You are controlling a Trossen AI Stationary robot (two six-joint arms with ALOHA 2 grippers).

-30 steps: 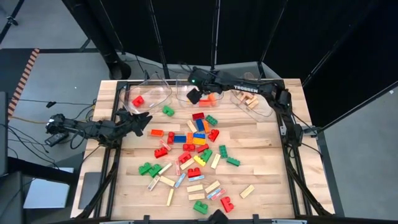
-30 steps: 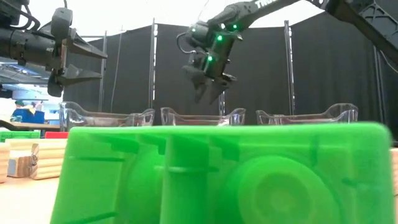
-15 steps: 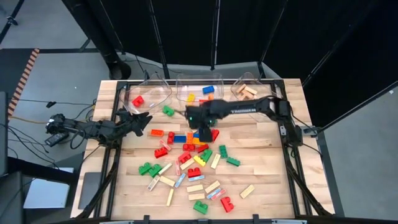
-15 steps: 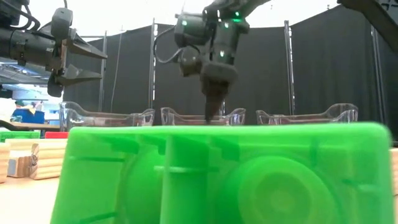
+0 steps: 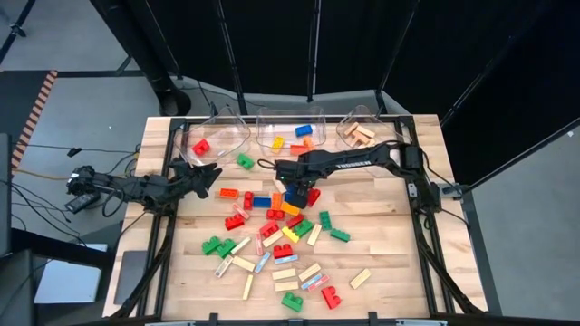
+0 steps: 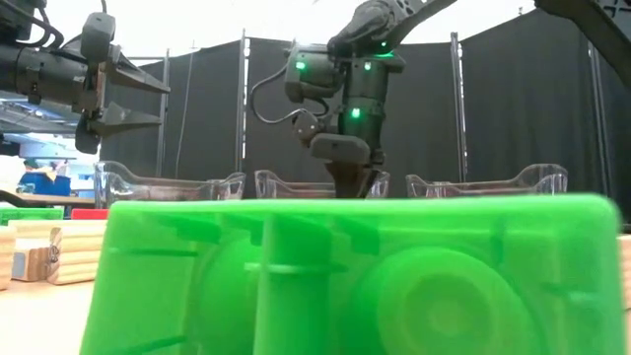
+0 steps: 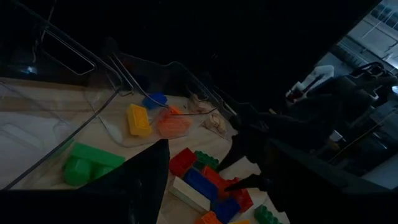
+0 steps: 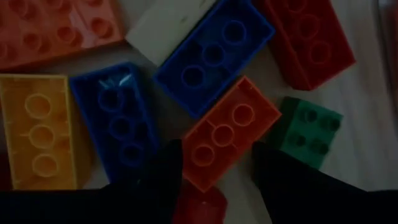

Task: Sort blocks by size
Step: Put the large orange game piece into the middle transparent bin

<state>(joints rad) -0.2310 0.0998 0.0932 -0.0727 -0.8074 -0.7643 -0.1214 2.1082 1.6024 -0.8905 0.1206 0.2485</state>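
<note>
The right gripper [image 8: 214, 171], fingers apart, straddled an orange brick [image 8: 230, 132] lying crosswise between them near the table's [image 5: 381, 226] middle.

blocks [image 5: 276, 231] mid-table, three bins [image 5: 288, 132] behind them along the far edge

A pale wooden butcher-block table [image 5: 390, 244] in a black metal frame carries everything. Along its far edge stand three clear plastic bins [image 5: 288, 131] in a row, the left with one brick inside, the others with a few pieces each. Loose on the boards lies a scatter of small studded plastic bricks [image 5: 272, 204] in red, blue, green, yellow and orange, thickest around the middle, mixed with longer tan wooden bars [image 5: 285, 274] lying mostly toward the near edge. One green brick [image 5: 246, 161] sits apart, just in front of the bins. A tan bar [image 5: 361, 278] lies alone toward the near right.
</note>
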